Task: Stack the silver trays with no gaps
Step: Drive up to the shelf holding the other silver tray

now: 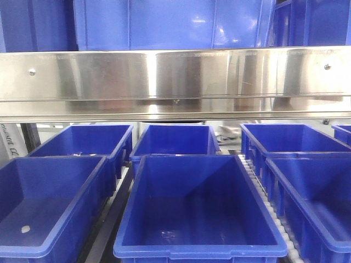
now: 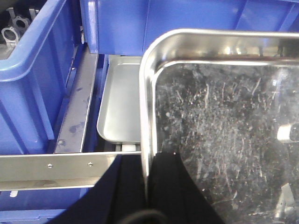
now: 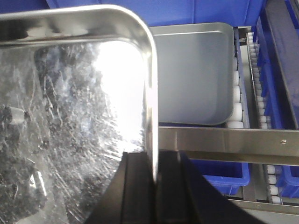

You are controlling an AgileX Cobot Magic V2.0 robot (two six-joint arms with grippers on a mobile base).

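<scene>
A scratched silver tray [image 2: 224, 121] fills the right of the left wrist view. My left gripper [image 2: 145, 161] is shut on its left rim. The same tray [image 3: 70, 116] fills the left of the right wrist view, where my right gripper [image 3: 154, 161] is shut on its right rim. Below and beyond it lies a second silver tray [image 2: 122, 102], seen also as a grey tray [image 3: 194, 74] on the roller lane. The held tray hangs above it, shifted toward the camera. Neither tray nor gripper shows in the front view.
A brushed-steel rail [image 1: 175, 76] crosses the front view, with blue bins [image 1: 197, 208] below it. A blue bin [image 2: 32, 79] stands left of the trays. A steel crossbar [image 3: 233, 142] and white rollers [image 3: 237, 109] lie right of the lower tray.
</scene>
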